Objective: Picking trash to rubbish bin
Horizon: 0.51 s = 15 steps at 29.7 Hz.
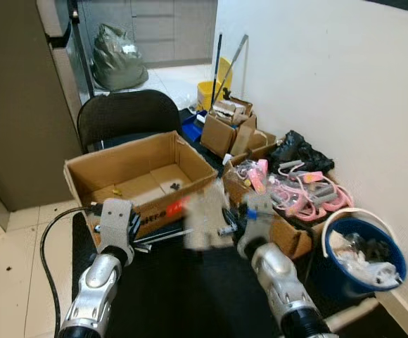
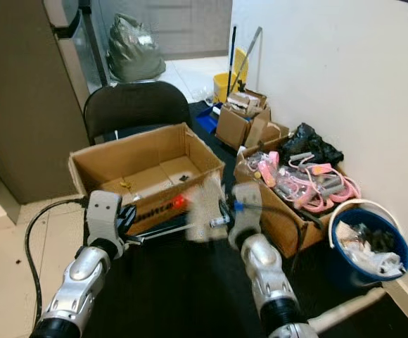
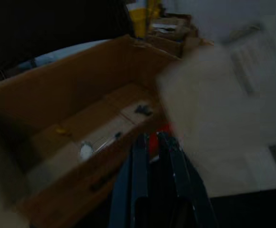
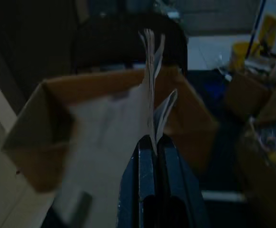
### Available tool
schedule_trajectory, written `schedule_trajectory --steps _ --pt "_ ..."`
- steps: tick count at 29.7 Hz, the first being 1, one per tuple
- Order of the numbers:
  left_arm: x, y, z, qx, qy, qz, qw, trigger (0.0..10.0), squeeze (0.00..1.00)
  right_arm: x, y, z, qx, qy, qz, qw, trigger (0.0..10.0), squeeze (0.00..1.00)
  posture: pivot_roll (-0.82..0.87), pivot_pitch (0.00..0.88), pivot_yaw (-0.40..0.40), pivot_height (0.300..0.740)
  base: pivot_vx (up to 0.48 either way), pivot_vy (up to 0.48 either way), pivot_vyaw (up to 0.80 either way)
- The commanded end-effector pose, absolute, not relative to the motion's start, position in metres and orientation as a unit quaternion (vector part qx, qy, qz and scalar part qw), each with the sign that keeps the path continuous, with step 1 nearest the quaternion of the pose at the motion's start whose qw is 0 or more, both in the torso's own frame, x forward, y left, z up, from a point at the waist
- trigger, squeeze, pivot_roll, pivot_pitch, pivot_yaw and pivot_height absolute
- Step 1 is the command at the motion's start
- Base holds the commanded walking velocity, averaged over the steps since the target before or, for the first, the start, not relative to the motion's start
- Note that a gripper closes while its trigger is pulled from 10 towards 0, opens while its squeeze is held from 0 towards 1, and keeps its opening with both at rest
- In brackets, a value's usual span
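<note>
A pale sheet of paper [image 1: 204, 217], blurred, hangs in front of me over the black mat. My right gripper [image 4: 152, 142] is shut on its lower edge, and in the right wrist view the sheet [image 4: 150, 71] stands edge-on above the fingers. My left gripper [image 3: 152, 140] is shut with nothing in it, and it points toward the paper and the open cardboard box [image 1: 137, 176]. A blue bucket [image 1: 394, 250] with a white rim, holding crumpled trash, stands on the floor at the right by the wall.
A black chair [image 1: 126, 116] stands behind the cardboard box. More boxes with pink clutter [image 1: 299, 193] and a black bag [image 1: 299, 149] line the white wall. A yellow mop bucket [image 1: 211, 91] and a grey sack [image 1: 119, 60] are farther back. A black cable [image 1: 49, 239] loops at left.
</note>
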<state>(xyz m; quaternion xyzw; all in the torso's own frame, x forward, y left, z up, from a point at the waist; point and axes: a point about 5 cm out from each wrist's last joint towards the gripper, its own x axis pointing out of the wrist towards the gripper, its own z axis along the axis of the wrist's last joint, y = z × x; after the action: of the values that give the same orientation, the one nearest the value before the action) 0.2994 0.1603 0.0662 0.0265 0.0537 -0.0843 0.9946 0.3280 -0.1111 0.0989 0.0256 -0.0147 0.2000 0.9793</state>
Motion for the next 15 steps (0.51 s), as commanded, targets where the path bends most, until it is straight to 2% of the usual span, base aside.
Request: schedule_trajectory --steps 1,9,15 --pt "0.298 0.162 0.065 0.031 0.055 -0.082 0.995 10.0 0.00 0.331 -0.103 0.114 0.031 -0.035 0.222 0.974 10.0 0.00 0.03 0.041 -0.012 0.740 0.480 0.000 0.00" --pt "0.299 0.166 0.067 0.032 0.054 -0.075 0.995 10.0 0.00 0.342 -0.083 0.158 0.043 -0.094 0.275 0.956 10.0 0.00 0.03 0.043 -0.013 0.740 0.480 0.000 0.00" --pt "0.299 0.166 0.068 0.034 0.052 -0.072 0.995 10.0 0.00 0.343 -0.077 0.160 0.038 -0.092 0.285 0.953 10.0 0.00 0.03 0.043 -0.016 0.740 0.480 0.000 0.00"
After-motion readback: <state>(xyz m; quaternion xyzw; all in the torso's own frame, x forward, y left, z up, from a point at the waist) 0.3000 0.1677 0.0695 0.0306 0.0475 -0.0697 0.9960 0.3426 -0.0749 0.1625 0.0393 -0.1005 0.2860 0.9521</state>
